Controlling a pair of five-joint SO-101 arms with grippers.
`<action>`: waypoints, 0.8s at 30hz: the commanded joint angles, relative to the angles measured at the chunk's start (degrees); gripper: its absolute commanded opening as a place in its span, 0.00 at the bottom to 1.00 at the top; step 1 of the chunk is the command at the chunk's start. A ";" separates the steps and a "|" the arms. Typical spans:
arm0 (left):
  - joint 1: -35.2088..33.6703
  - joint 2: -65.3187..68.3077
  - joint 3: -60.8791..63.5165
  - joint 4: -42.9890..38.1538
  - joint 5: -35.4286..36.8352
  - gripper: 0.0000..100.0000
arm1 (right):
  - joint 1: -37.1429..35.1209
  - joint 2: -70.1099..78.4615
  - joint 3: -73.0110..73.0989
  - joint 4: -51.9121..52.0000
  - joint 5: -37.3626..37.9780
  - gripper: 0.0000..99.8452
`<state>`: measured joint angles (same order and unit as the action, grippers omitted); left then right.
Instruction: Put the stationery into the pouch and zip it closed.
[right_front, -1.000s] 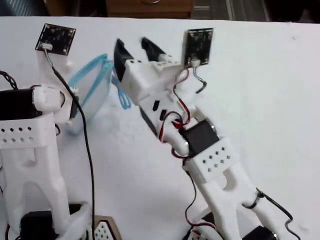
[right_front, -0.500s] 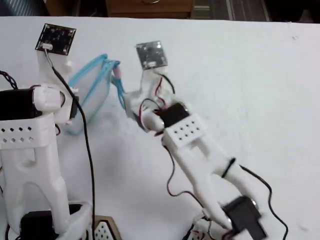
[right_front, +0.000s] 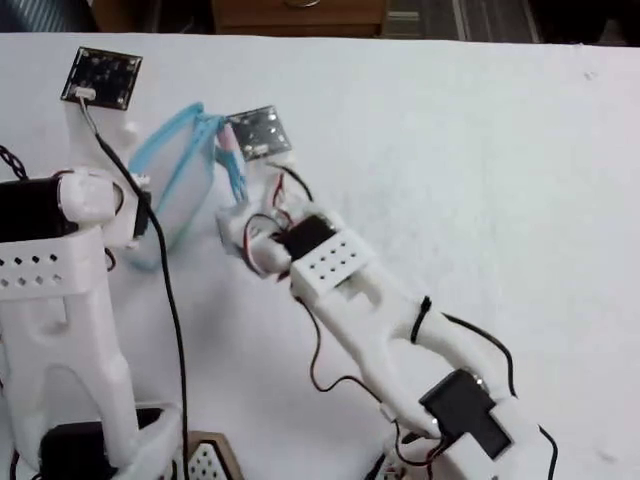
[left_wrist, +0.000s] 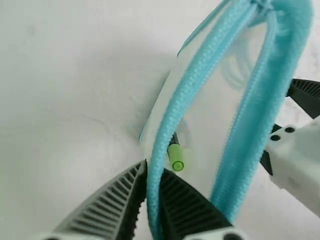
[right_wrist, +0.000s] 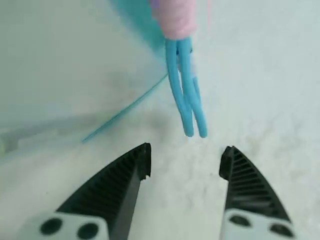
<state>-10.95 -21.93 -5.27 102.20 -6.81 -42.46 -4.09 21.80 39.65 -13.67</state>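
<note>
Pinching the blue zip edge of the pouch (right_front: 178, 195) with the left gripper (left_wrist: 150, 172), and holding the right gripper (right_wrist: 185, 157) spread open just short of the cord loop (right_wrist: 189, 100) below the pink pull (right_wrist: 172, 17). Lying open-mouthed on a white table (right_front: 480, 150) between both arms, wooden furniture (right_front: 300, 15) past its far edge. From the left wrist, inside the pouch, a green pen (left_wrist: 175, 156) end

glossy clear plastic pouch (right_front: 182, 195)

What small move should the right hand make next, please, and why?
Probably ease the right hand onto the blue looped zip cord and close: its jaws stand open short of it, while the left hand pinches the clear blue-zipped pouch.
</note>
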 joint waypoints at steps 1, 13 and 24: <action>-0.48 -0.13 -0.70 0.09 0.26 0.02 | 1.98 2.77 -0.70 -2.86 1.23 0.23; -0.66 -0.22 -0.70 0.09 0.26 0.02 | 3.91 13.32 -0.70 -28.44 1.41 0.13; -0.66 -0.22 -0.70 0.09 0.26 0.02 | 9.27 13.76 -0.35 -29.05 1.76 0.01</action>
<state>-11.12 -21.93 -5.27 102.20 -6.81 -34.37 9.98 21.80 11.16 -12.62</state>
